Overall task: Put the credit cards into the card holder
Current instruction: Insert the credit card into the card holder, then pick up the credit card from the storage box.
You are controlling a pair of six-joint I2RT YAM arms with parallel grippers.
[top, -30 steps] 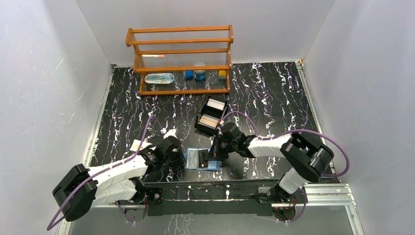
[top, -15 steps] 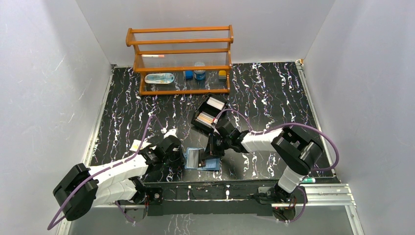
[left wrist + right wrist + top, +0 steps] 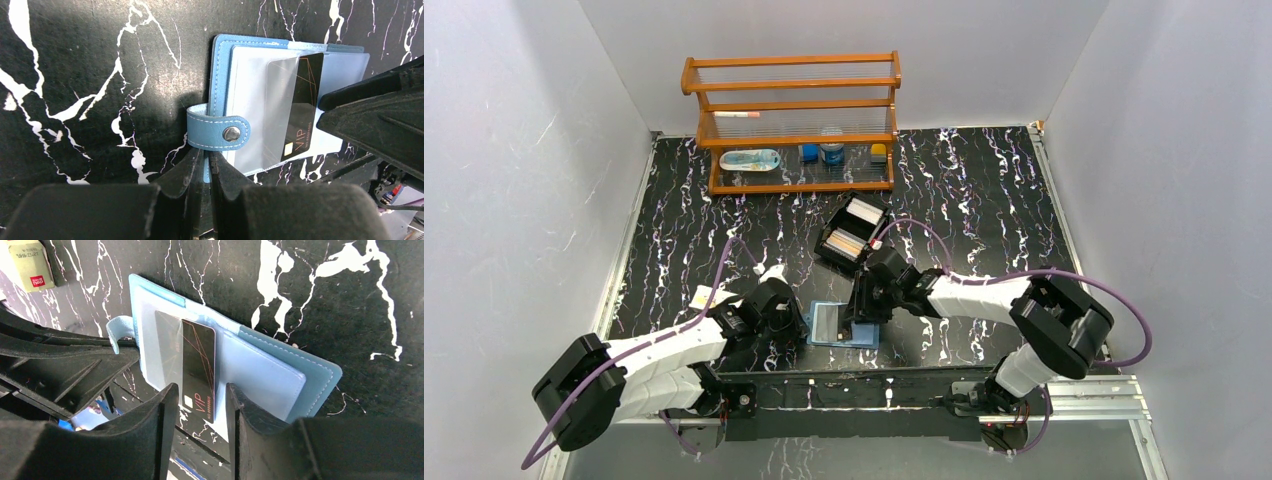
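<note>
Your right gripper (image 3: 199, 407) has just let go: its jaws now stand apart, either side of the black card (image 3: 198, 365). The card sits half inside a clear sleeve of the blue wallet (image 3: 270, 375). Your left gripper (image 3: 206, 167), nearly closed, pinches the wallet's edge. The card likely needs 1 more push.

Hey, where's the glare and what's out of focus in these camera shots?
Left wrist view: the clear sleeve's glare washes out half the black VIP card; the card holder's strap throws a shadow leftward. Right wrist view: same sheen over the card; the right gripper's near fingers look soft. Top view: evenly lit, sharp.
</note>
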